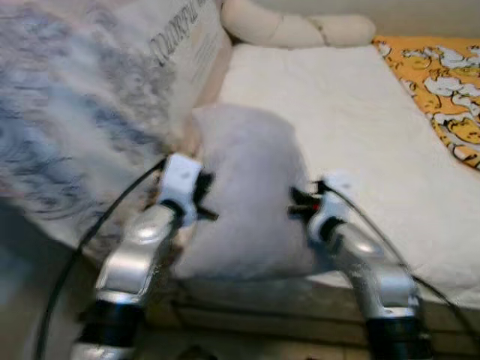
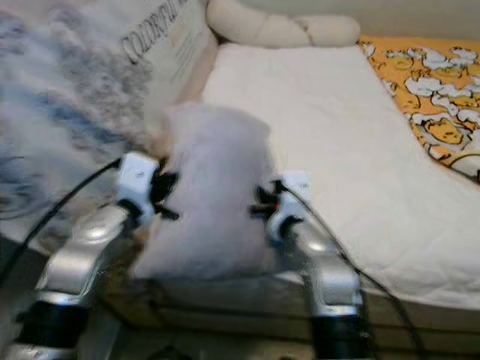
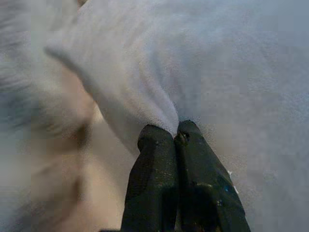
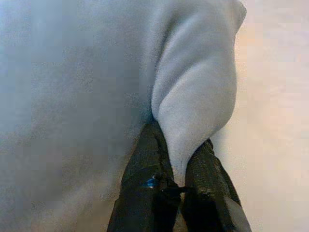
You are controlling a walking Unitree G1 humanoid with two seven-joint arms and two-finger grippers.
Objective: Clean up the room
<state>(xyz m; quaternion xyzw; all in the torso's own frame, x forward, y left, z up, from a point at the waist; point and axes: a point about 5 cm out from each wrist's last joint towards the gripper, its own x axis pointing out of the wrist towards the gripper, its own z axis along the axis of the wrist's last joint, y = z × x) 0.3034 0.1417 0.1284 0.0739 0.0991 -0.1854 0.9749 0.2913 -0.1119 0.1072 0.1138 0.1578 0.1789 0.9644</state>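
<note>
1. A pale grey-white fleecy pillow (image 1: 244, 191) stands roughly upright at the near edge of the bed, held between the two grippers, its lower edge down at the mattress rim.
2. The left gripper (image 3: 175, 131) has its two black fingers pressed tight together, pinching a fold of the pillow's fabric at its left side; in the left wrist view the cloth bunches to a point just where the fingertips meet.
3. The right gripper (image 4: 181, 159) grips the pillow's right edge, with a thick roll of the fabric squeezed between its fingers, which stand slightly apart around the cloth.
4. Both silver arms reach up from the bottom of the head views, one on each side of the pillow, with black cables trailing back from the wrists.
5. The pillow stands on a bed with a cream-white mattress cover (image 1: 352, 127) that stretches away behind it.
6. To the left lies a bulky blue-grey patterned cushion (image 1: 67, 120), blurred, with printed lettering (image 1: 187, 41).
7. At the head of the bed lies a long cream bolster-like pillow (image 1: 292, 28).
8. On the far right, a yellow-orange sheet with cartoon figures (image 1: 442, 82) adjoins the white cover.
</note>
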